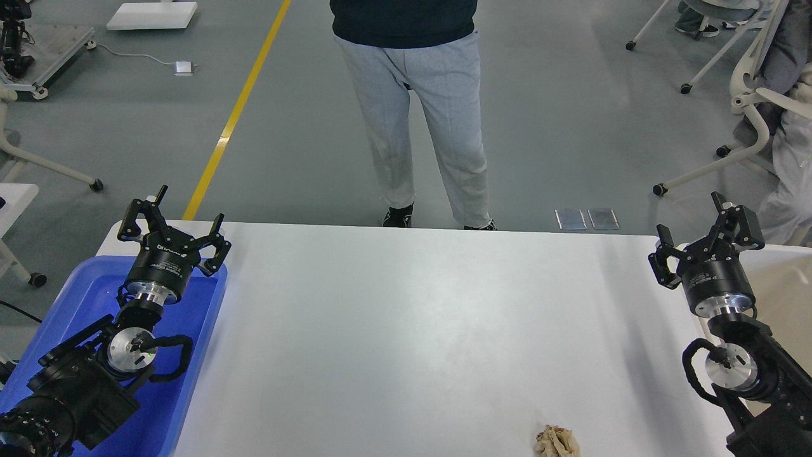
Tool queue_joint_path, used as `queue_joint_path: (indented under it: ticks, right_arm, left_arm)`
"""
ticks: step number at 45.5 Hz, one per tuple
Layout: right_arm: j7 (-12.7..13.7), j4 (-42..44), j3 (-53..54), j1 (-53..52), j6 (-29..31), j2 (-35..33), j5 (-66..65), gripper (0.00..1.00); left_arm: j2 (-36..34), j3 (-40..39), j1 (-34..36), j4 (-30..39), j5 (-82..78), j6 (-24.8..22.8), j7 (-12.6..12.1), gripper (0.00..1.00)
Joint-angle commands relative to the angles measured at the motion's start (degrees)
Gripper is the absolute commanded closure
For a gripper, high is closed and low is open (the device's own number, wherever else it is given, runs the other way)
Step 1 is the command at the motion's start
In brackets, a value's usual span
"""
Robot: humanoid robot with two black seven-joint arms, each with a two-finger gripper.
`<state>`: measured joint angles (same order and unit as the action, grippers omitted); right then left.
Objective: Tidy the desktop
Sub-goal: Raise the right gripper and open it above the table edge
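Note:
The white desktop (412,317) fills the middle of the head view. A crumpled beige wad (556,442) lies on it near the front edge, right of centre. My left gripper (176,219) hangs open over the far end of the blue tray, with nothing between its fingers. Over the desktop's right edge, my right gripper (694,228) is open and holds nothing. Both grippers are far from the wad.
A blue plastic tray (190,381) sits at the desktop's left edge under my left arm. A beige-white tub (783,285) stands at the right edge behind my right arm. A person in grey trousers (422,114) stands just beyond the far edge. Wheeled chairs are at the back right.

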<state>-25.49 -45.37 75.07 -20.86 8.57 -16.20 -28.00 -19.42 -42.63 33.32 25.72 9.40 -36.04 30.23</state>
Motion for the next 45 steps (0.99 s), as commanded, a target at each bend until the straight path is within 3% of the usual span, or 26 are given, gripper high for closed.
queue_joint_path:
  ticks: [1, 20, 24, 31, 39, 45]
  right_arm:
    - [0.0, -0.07, 0.16, 0.12, -0.13, -0.23, 0.05, 0.01]
    - [0.96, -2.08, -2.03, 0.56, -0.22, -1.28, 0.49, 0.01]
    - [2.98, -6.12, -5.1, 1.26, -1.27, -3.74, 1.89, 0.01]
    - [9.92, -18.59, -8.98, 4.51, -2.07, -11.03, 7.96, 0.01]
    - [12.21, -26.33, -13.1, 5.65, -2.68, -20.08, 8.14, 0.01]
    - [13.36, -37.23, -20.22, 6.79, -5.67, -30.19, 7.79, 0.01]
  left_arm:
    - [0.0, 0.0, -0.01, -0.05, -0.09, 0.0, 0.0, 0.0]
    - [0.09, 0.0, -0.01, -0.05, 0.0, 0.0, 0.0, 0.0]
    - [0.0, 0.0, -0.01, -0.05, 0.0, 0.0, 0.0, 0.0]
    - [0.0, 0.0, -0.01, 0.04, -0.09, 0.0, 0.0, 0.0]
    - [0.0, 0.0, 0.08, 0.04, 0.0, 0.0, 0.0, 0.0]
    - [0.0, 0.0, -0.01, 0.03, 0.0, 0.09, 0.0, 0.0]
